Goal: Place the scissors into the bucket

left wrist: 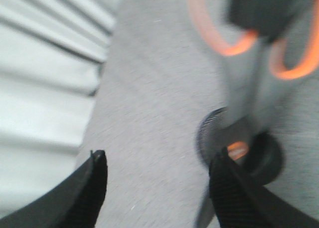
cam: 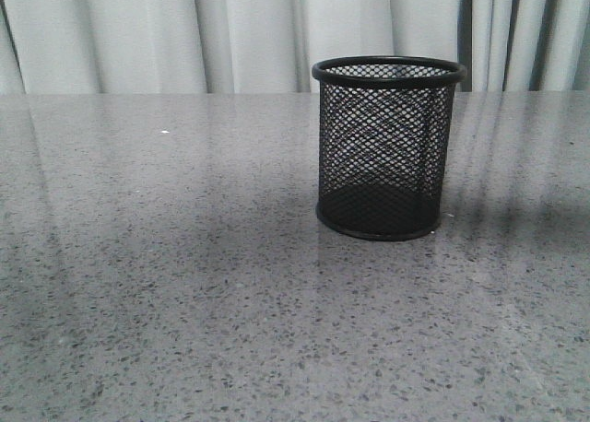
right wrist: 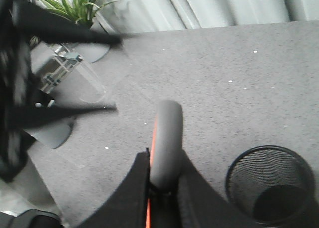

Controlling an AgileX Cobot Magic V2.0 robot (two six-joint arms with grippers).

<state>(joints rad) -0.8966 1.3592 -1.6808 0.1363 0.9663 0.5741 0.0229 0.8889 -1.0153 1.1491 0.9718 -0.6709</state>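
The bucket (cam: pixel 387 146), a black wire-mesh cup, stands upright on the grey speckled table right of centre; neither arm shows in the front view. My right gripper (right wrist: pixel 167 178) is shut on a grey handle of the scissors (right wrist: pixel 167 133), whose orange inlay shows at the edge. It is held up off the table, with the bucket (right wrist: pixel 244 173) to one side below. In the blurred left wrist view the scissors (left wrist: pixel 254 93) hang blades down over the bucket (left wrist: pixel 266 161), with a dark gripper body (left wrist: pixel 264 9) at the orange-lined handles. My left gripper (left wrist: pixel 159 158) is open and empty beside them.
Pale curtains (cam: pixel 230 35) hang behind the table. In the right wrist view a potted plant (right wrist: pixel 75 6), grey rounded stands (right wrist: pixel 50 133) and a clear object (right wrist: pixel 70 73) stand on the table at the left. A dark blurred shape (right wrist: pixel 15 88) crosses that side.
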